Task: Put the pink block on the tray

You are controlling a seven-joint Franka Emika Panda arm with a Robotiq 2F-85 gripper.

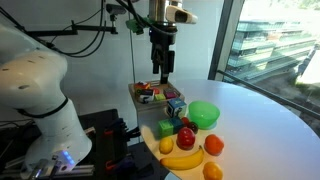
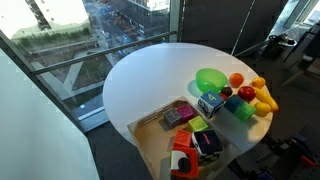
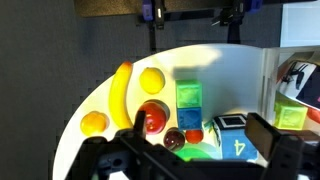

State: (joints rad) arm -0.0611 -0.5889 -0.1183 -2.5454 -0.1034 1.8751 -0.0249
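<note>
The gripper [image 1: 163, 70] hung above the table, its fingers spread and holding nothing. The pink block [image 2: 177, 116] lay just inside the tray near its rim in an exterior view, so the task looked nearly met. The risk was a descent clipping the crowded toys, knocking the block back out.
</note>
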